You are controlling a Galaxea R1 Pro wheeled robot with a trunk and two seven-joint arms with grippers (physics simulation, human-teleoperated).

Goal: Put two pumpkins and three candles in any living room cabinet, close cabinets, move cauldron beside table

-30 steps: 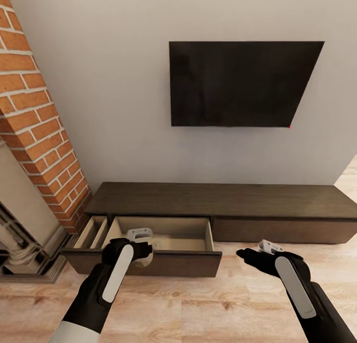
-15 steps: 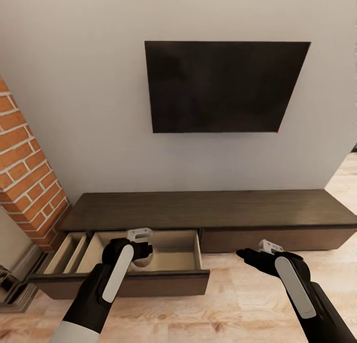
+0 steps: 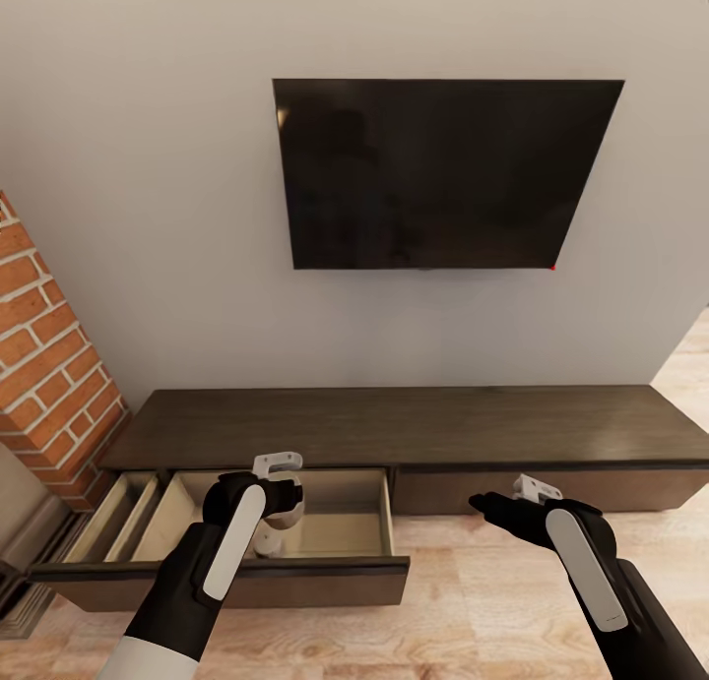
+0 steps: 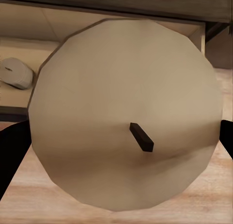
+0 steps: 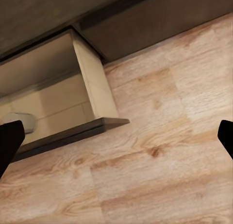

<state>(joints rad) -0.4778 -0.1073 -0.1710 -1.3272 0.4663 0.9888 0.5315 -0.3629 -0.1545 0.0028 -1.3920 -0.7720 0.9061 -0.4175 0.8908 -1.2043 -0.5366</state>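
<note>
My left gripper (image 3: 279,498) is shut on a tan candle (image 3: 286,508), held above the open drawer (image 3: 295,582) of the long dark-brown cabinet (image 3: 443,424). In the left wrist view the held candle (image 4: 121,112) shows its flat top and dark wick, with the gripper (image 4: 116,146) clamped around it. A second candle (image 4: 15,73) lies on the drawer's beige floor, seen too as a pale candle (image 5: 24,123) in the right wrist view. My right gripper (image 3: 489,506) hangs open over the wooden floor, right of the drawer. The pumpkins, cauldron and table are out of view.
A black TV (image 3: 443,168) hangs on the wall above the cabinet. A brick fireplace column (image 3: 49,365) stands at the left, close to the drawer's end. The cabinet's right-hand front (image 3: 551,488) is shut. Light wooden floor (image 3: 473,611) lies in front.
The whole view has shifted, so the camera moved: the brick column slid left and the cabinet sits lower. Both arms hold the same pose and the candle stays in my left gripper.
</note>
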